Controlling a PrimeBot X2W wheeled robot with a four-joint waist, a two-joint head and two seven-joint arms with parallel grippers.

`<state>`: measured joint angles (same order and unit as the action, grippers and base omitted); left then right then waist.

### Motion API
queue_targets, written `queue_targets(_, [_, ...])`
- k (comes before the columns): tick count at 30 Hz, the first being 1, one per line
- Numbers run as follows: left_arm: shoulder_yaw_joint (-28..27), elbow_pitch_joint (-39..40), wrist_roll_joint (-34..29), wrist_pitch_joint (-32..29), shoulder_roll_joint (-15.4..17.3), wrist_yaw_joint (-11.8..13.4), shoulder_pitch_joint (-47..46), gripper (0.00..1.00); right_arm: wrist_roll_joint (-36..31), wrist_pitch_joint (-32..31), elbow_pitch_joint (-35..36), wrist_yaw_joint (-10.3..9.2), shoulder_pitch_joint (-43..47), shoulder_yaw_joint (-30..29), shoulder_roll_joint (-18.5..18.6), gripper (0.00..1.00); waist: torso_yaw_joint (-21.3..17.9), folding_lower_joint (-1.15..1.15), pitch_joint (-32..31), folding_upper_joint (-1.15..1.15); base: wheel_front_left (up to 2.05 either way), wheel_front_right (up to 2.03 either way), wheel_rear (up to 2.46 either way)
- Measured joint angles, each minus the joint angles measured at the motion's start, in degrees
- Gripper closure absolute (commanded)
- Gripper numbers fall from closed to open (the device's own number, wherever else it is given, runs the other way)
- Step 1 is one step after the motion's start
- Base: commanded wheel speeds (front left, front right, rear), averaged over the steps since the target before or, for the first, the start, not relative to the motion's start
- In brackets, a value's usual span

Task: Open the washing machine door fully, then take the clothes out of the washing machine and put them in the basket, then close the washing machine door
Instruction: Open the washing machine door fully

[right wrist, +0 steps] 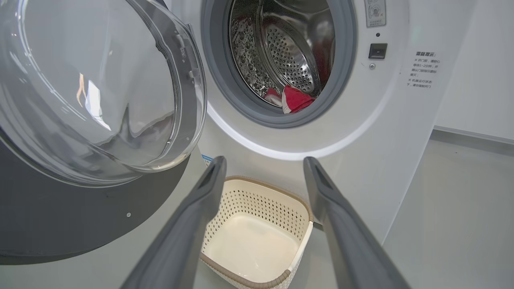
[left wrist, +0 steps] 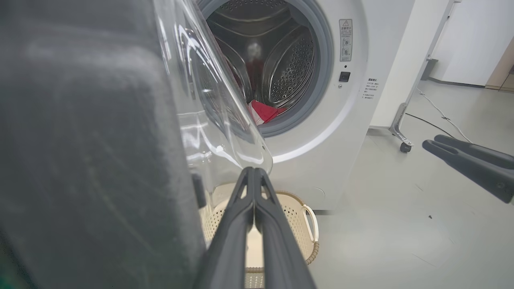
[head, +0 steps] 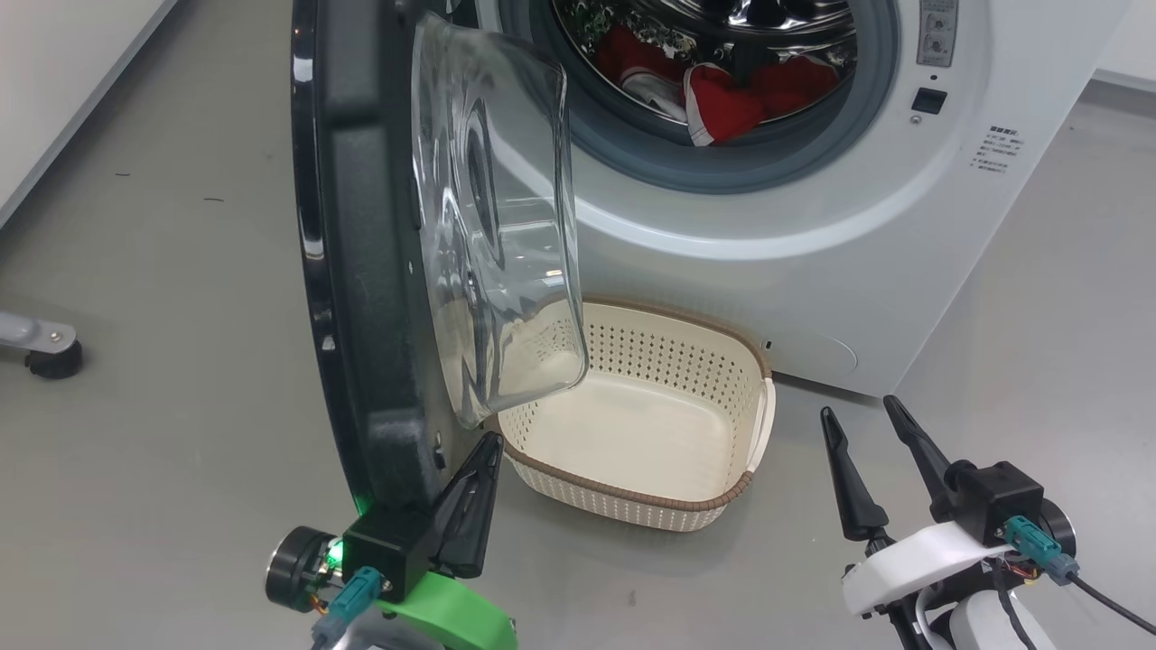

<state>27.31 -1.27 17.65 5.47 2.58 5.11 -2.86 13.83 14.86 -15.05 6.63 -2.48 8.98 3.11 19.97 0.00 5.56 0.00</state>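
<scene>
**Door edge-on, left fingers at its inner side**

I see the washing machine door (head: 361, 226) standing out from the washing machine (head: 813, 271), roughly edge-on to me and left of the drum mouth. My left gripper (head: 490, 444) is pressed shut with nothing in it. Its tip is low on the door's inner side, just under the glass bowl (head: 488, 208), but I cannot tell if it touches. From there, I judge the door has to go further left to open fully.

My right gripper (head: 858, 408) is spread wide and empty, well right of the door. The clothes (head: 722, 104) lie in the drum, up and ahead-left of it, so this arm is nearer. The basket (head: 632, 507) sits empty on the floor below the opening. The bowl overhangs its left end, which could hinder a drop there.
</scene>
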Motion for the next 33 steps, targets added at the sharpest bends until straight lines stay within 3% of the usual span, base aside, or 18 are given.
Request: queue_targets(33, [-23.81, -4.47, 2.46, 6.55, 0.91, 1.44, -0.27, 1.00, -0.74, 0.00, 0.10, 0.35, -0.63, -1.27, -0.15, 0.00, 0.61, 0.00, 1.76, 0.00, 0.00, 0.00, 0.00])
